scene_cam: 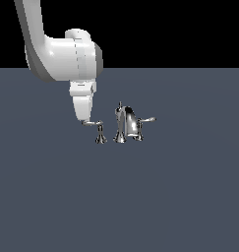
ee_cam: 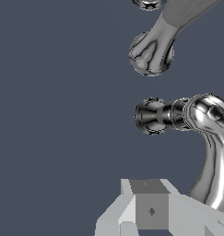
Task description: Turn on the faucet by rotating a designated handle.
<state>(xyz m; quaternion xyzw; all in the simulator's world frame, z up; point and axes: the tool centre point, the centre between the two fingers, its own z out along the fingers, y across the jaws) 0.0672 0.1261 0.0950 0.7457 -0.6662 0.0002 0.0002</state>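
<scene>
The faucet (scene_cam: 127, 124) is a small chrome set on the grey floor, with a curved spout and a top knob. The handle (scene_cam: 94, 122) is the thin lever on its own flared post (scene_cam: 100, 137), apart from the spout on the exterior view's left. My gripper (scene_cam: 83, 119) points down at the lever's free end, touching or nearly touching it. In the wrist view the handle (ee_cam: 214, 156) runs alongside my gripper (ee_cam: 150, 209), not between the fingers, which sit together with no gap. The handle's post (ee_cam: 151, 115) and the spout (ee_cam: 151, 53) lie beyond.
A second like lever (scene_cam: 147, 119) sticks out on the exterior view's right, its post overlapping the spout body. The flat grey floor (scene_cam: 119, 197) spreads around the faucet. The white arm (scene_cam: 62, 56) comes down from the upper left of the exterior view.
</scene>
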